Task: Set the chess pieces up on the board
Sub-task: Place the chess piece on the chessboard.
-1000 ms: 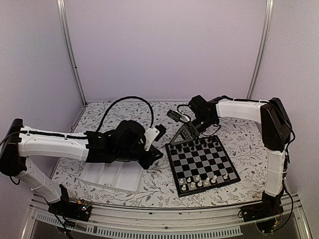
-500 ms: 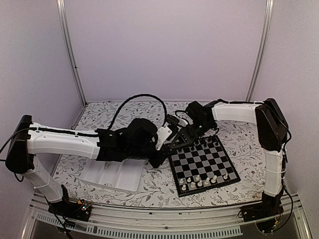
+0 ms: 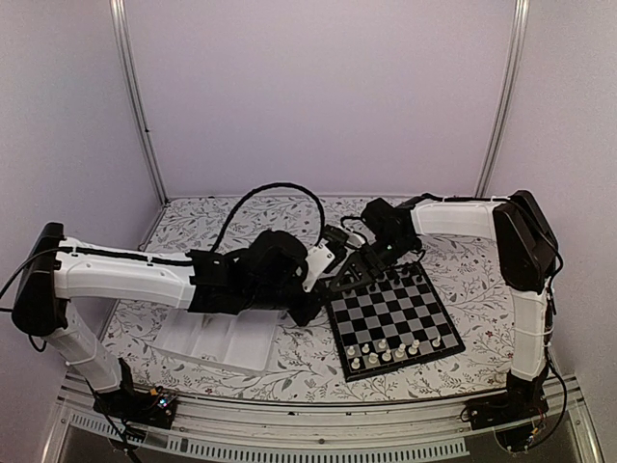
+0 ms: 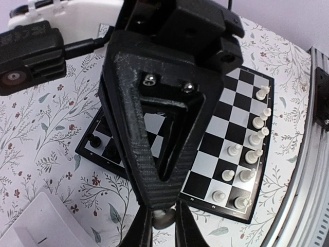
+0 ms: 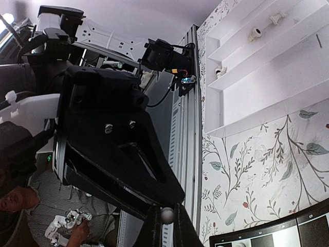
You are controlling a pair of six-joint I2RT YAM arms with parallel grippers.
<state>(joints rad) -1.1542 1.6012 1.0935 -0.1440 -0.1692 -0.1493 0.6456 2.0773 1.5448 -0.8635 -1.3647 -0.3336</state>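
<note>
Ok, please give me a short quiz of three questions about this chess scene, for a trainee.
1. True or false: the white compartment tray is empty.
2. On the chessboard, the cream-white pieces stand along which edge? A nearest the arm bases, B farthest from them, C the left one.
3. Fill in: the right gripper pinches a pale ___.
Key: 1 false; 2 A; 3 chess piece.

No words or numbers can be read anywhere. In the left wrist view, a black box (image 4: 31, 38) has some raised letters on its side, but they are too blurry to make out.
</note>
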